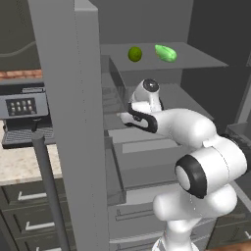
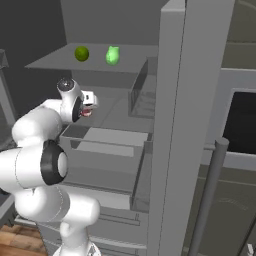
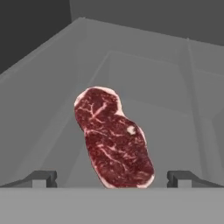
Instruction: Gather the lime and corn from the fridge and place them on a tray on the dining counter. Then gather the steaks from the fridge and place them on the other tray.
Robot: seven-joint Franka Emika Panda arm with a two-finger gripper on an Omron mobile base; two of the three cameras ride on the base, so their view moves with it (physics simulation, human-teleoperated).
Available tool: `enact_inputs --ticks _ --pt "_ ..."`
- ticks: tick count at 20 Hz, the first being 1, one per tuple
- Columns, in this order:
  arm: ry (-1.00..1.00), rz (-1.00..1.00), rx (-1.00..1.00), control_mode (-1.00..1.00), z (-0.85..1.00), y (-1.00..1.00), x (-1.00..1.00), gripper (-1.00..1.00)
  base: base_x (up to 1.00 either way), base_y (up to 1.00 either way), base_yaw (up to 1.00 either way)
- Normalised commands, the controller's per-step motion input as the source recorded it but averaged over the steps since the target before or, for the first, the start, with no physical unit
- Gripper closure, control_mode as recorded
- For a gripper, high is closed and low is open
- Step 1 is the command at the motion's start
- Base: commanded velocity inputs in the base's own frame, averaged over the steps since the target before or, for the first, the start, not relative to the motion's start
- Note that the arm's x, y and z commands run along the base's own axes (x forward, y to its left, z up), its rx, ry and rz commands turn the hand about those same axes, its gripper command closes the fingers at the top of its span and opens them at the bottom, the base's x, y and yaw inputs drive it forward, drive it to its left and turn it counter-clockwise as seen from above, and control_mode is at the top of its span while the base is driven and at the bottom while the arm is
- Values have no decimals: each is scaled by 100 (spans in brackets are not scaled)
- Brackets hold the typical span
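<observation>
One steak (image 3: 114, 139) lies between the wide-spread claw (image 3: 112, 178) tips.

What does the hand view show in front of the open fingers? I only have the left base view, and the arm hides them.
Observer: A steak lies flat on the shelf floor, between the two spread fingers, not yet gripped.
Operator: Is it on the same shelf as the lime?
Observer: No. In the right base view the lime sits on the upper shelf, above the gripper.
Operator: Anything beside the lime?
Observer: A paler green item sits just to its right, apart from it.
</observation>
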Motion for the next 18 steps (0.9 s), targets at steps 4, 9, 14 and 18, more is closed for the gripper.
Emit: enact_inputs --ticks 4,9,14,18 --pt "1 0 -4 -100 -25 5 29 -100 0 0 0" --pt "0 0 -4 -100 -23 2 28 -100 0 0 0" --pt "0 0 -3 -100 -23 0 29 -100 0 0 0" --pt "0 0 -2 -100 -22 2 34 -100 0 0 0"
